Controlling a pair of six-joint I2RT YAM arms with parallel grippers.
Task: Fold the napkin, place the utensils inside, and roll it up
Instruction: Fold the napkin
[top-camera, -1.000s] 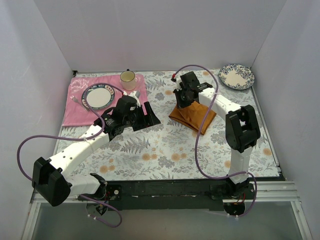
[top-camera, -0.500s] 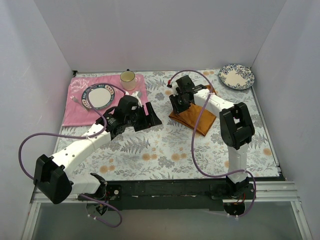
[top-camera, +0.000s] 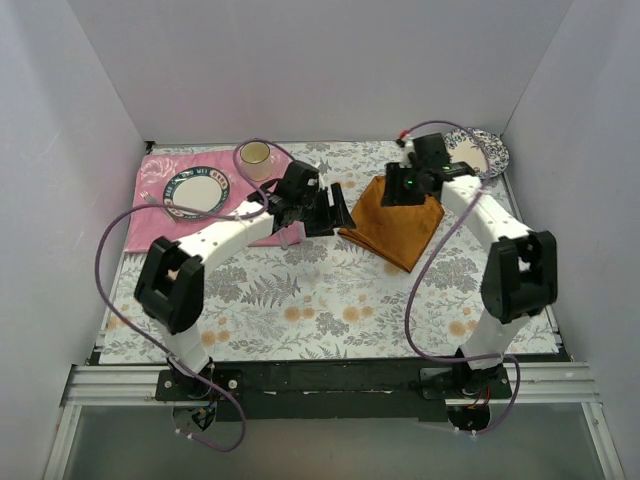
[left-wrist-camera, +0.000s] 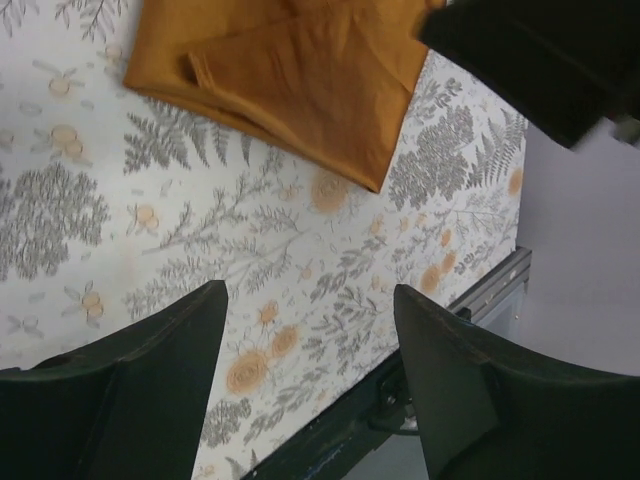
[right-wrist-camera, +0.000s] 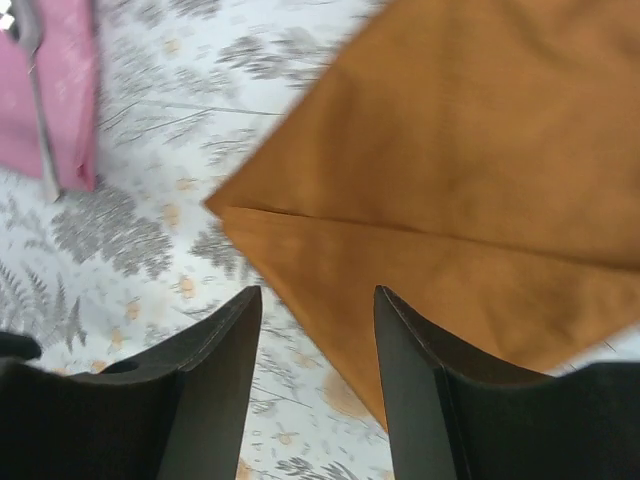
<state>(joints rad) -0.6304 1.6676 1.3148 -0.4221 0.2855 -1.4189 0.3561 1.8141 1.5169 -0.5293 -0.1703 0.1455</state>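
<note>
Both arms have shifted: the left one has swung in from the lower left to mid-frame, and the right one has crossed from the napkin's left edge to its upper right, opening as it went. The napkin (top-camera: 400, 225) lies folded on the counter (top-camera: 300, 300), right of centre in the top view, with one layer's edge showing as a crease across it.

The right gripper (right-wrist-camera: 318, 295) hovers over the cloth's upper part with its jaws spread and nothing between them. The left gripper (left-wrist-camera: 308, 300) sits just left of the napkin's left corner, jaws wide apart and empty; in its wrist view the cloth fills the upper part of the frame, clear of the fingers.

I'd worry about that cloth sliding. If either set of jaws catches only the top layer, the fold could peel back. The arms are also close together, so a careless reach might knock them. I can't pick out the white spoon for certain; the pink placemat (top-camera: 150, 225) is at upper left.
</note>
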